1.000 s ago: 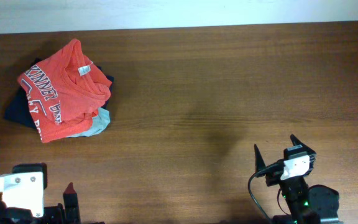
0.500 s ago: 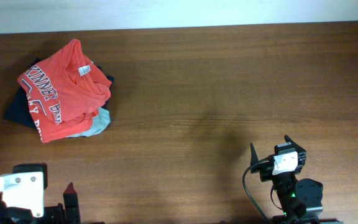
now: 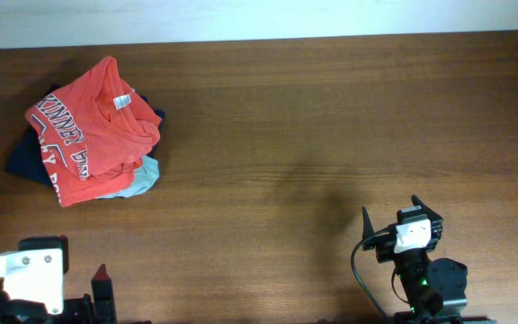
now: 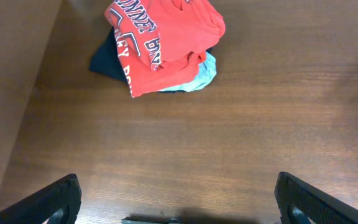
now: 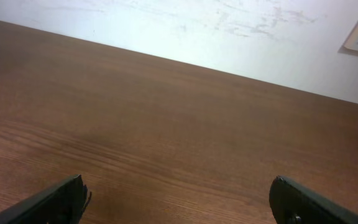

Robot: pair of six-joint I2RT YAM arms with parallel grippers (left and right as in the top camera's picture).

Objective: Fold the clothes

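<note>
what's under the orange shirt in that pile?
Under the orange shirt: a navy garment pokes out at the left edge, a pale blue garment at the lower right. Anything else beneath is covered.

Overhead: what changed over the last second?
The right gripper shifted slightly toward the left arm's side, then stopped. It is open and empty, and nothing was grabbed or released. The clothes stayed in the same heap. The left gripper did not move and is open.
</note>
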